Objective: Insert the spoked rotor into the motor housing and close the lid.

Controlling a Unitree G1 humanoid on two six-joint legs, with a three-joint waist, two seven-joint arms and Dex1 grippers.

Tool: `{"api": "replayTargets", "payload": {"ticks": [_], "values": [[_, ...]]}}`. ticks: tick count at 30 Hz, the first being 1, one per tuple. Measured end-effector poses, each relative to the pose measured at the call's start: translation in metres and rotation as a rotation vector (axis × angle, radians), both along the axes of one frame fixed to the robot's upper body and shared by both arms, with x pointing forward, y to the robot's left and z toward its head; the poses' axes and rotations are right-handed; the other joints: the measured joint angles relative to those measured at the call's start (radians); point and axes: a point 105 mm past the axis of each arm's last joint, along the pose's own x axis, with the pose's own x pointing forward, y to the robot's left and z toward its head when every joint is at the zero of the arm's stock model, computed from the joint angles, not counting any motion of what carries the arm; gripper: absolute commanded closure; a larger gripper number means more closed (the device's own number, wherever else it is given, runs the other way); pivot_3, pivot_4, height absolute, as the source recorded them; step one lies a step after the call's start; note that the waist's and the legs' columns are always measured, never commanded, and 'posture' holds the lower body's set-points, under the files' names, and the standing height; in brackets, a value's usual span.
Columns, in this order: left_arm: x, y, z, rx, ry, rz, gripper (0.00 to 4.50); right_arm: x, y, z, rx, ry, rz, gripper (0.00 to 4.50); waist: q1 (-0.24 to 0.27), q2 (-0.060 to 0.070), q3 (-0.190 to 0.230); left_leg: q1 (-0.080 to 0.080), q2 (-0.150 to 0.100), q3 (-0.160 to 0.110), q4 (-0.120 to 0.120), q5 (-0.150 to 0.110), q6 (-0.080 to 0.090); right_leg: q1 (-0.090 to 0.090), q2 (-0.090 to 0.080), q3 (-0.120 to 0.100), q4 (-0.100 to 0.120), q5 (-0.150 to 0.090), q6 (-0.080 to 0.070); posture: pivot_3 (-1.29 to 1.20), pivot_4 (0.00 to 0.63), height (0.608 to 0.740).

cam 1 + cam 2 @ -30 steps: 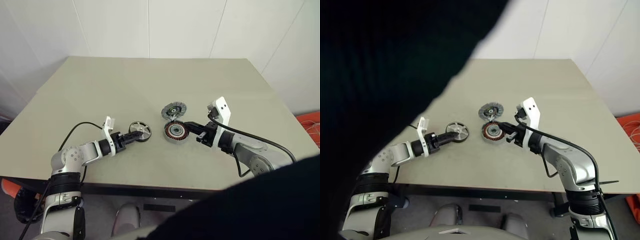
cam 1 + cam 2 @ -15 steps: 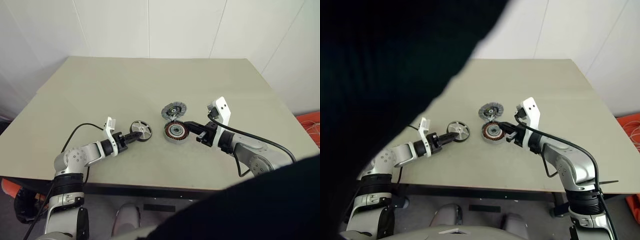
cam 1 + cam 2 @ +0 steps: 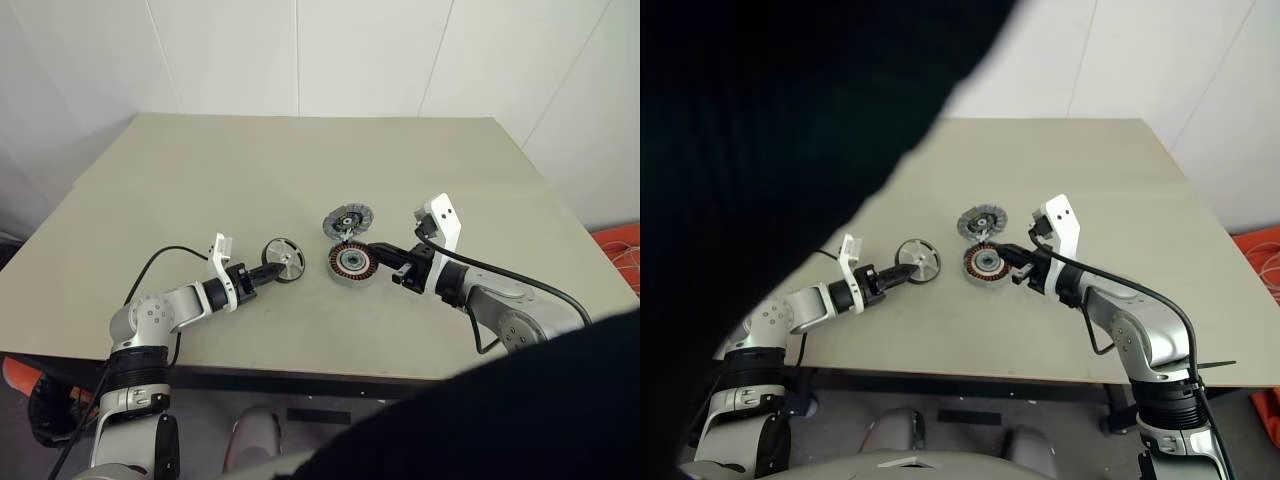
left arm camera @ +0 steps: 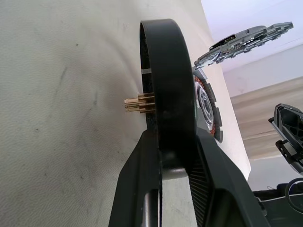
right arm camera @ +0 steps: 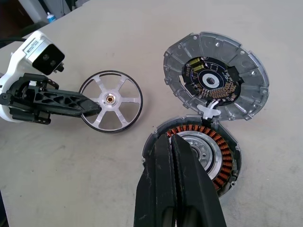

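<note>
Eyes on the spoked rotor (image 3: 283,258): a black-rimmed wheel with six silver spokes and a brass hub, out over the beige table (image 3: 250,170) just to the left of the motor housing (image 3: 350,263). It's not lying on the table; it's held roughly level just above it. The left gripper (image 3: 270,268) has it. In the left wrist view the two black fingers (image 4: 142,165) are clamped on either side of the dark rim, and a short brass shaft sticks out of the face turned down to the table. There's a clear gap of tabletop between rotor and housing, so they are near but not touching.

Over to the housing: it lies flat, with copper windings ringed around a silver centre and its top open. The lid (image 3: 348,219) is a grey segmented disc with a dark circuit board on its inner face. It stands swung open at the far edge of the housing, joined to it by a small white tab.

The right gripper (image 5: 170,139) reaches in from the right. Its fingers are pressed tightly together with nothing between them, and the tips are at the housing's right edge, toward the far side. I can't tell whether they bear down on it.

A black cable (image 3: 150,262) loops back along the left arm above the table's near edge.
</note>
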Motion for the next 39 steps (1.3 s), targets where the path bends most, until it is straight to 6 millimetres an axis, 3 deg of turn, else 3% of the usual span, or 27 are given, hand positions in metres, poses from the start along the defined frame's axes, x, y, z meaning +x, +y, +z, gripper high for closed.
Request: {"api": "replayTargets", "payload": {"ticks": [14, 21, 32, 39], "values": [[-0.006, 0.0, 0.031, -0.268, 0.039, -0.033, 4.09, 0.012, -0.021, -0.023, -0.046, 0.08, -0.11, 4.5, 0.0, 0.0, 0.0, 0.0, 0.0, 0.002, 0.0, 0.0, 0.0, 0.0, 0.0, 0.0, 0.0, 0.0, 0.0, 0.0, 0.0, 0.74], [-0.017, -0.032, 0.021, -0.347, 0.161, -0.137, 4.09, 0.016, -0.022, -0.019, -0.052, 0.066, -0.125, 4.5, 0.0, -0.001, 0.001, -0.001, 0.0, 0.001, 0.0, 0.0, 0.0, 0.0, 0.0, 0.0, 0.0, 0.0, 0.0, 0.0, 0.0, 0.74], [-0.007, -0.07, 0.047, -0.378, 0.154, -0.285, 4.09, 0.01, -0.032, -0.023, -0.072, 0.086, -0.131, 4.5, 0.003, -0.001, 0.001, -0.001, -0.001, 0.001, 0.0, 0.0, 0.0, 0.0, 0.0, 0.0, 0.0, 0.0, 0.0, 0.0, 0.0, 0.74], [0.0, -0.093, 0.041, -0.352, 0.194, -0.317, 4.09, 0.005, -0.033, -0.017, -0.07, 0.065, -0.121, 4.5, 0.005, -0.001, 0.001, -0.001, -0.001, 0.001, 0.0, 0.0, 0.0, 0.0, 0.0, 0.0, 0.0, 0.0, 0.0, 0.0, 0.0, 0.74]]}}
